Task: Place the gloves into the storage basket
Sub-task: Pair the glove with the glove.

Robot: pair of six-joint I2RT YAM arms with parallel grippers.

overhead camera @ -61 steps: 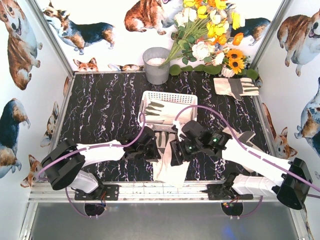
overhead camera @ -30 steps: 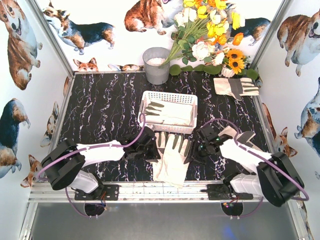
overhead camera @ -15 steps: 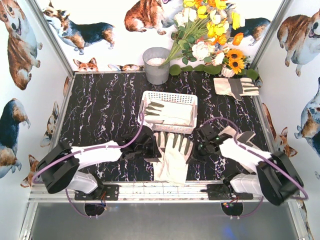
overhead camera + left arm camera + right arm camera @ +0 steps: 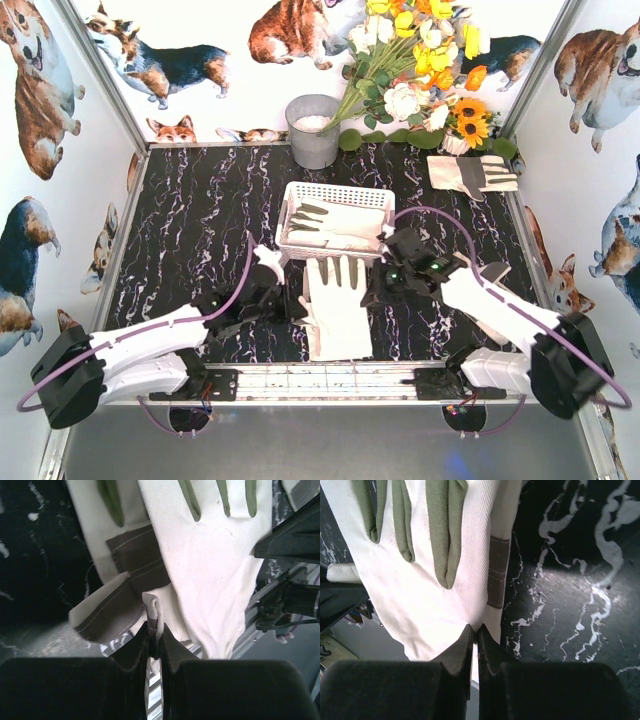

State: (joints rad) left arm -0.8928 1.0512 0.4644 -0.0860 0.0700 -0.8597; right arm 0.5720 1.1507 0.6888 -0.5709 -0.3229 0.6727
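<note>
A cream glove (image 4: 337,305) with olive-grey finger patches lies spread between both grippers, fingers pointing at the storage basket (image 4: 340,189). My left gripper (image 4: 297,308) is shut on a fold at its left edge; in the left wrist view that fold (image 4: 154,611) sits pinched between the jaws, with a second, grey-patched glove (image 4: 135,555) under the top one (image 4: 215,565). My right gripper (image 4: 376,294) is shut on the right edge of the glove (image 4: 410,585). More gloves (image 4: 335,224) lie inside the basket. Another glove (image 4: 470,172) lies at the back right.
A grey metal bucket (image 4: 313,128) stands behind the basket. A bunch of artificial flowers (image 4: 420,70) fills the back right corner. Printed walls close in the black marbled table (image 4: 200,220) on three sides, and the metal rail (image 4: 320,380) runs along the front edge.
The right gripper has closed on the glove's right edge. Both arms have shifted the glove up towards the basket and straightened it. The left arm now reaches in from the left.
</note>
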